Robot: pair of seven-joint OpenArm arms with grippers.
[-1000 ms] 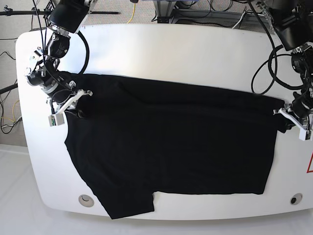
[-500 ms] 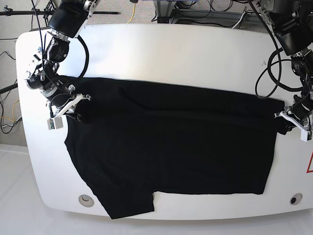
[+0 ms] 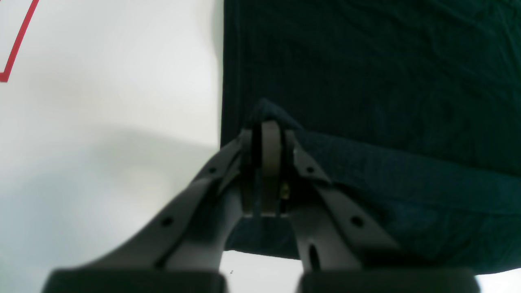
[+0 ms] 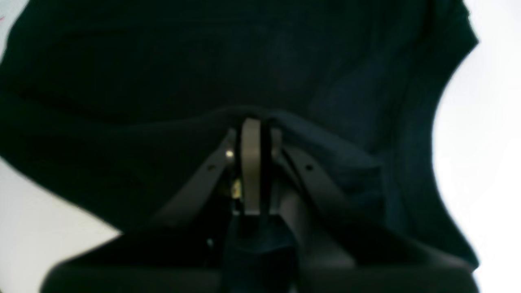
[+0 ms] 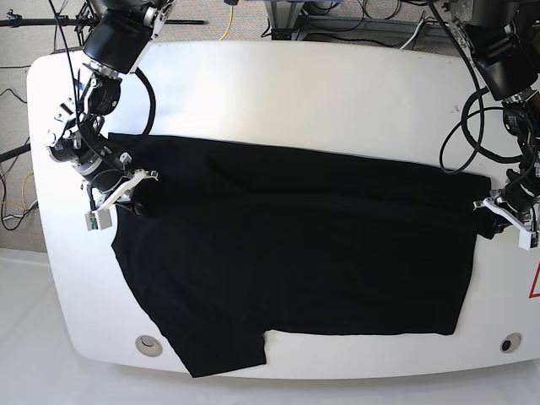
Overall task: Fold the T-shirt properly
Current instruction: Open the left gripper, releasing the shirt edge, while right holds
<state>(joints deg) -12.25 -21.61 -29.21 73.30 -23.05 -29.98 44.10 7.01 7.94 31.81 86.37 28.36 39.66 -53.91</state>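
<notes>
The black T-shirt [image 5: 295,245] lies spread across the white table [image 5: 295,84], with one sleeve hanging toward the front edge. My right gripper [image 5: 126,192], on the left in the base view, is shut on a raised fold at the shirt's left end. The right wrist view shows its jaws closed [image 4: 252,124] on the dark cloth [image 4: 203,61]. My left gripper [image 5: 495,216], on the right in the base view, is shut on the shirt's right edge. The left wrist view shows its fingertips [image 3: 266,128] pinching a lifted ridge of cloth [image 3: 366,61].
Two round holes sit near the table's front edge, one at the left [image 5: 148,343] and one at the right [image 5: 507,343]. A red mark [image 5: 535,283] is at the right edge, also seen in the left wrist view [image 3: 16,44]. Cables [image 5: 337,17] lie behind the table.
Both grippers have moved a little toward the table's front edge, each still shut on the cloth. The shirt's rear edge has shifted slightly forward with them.
</notes>
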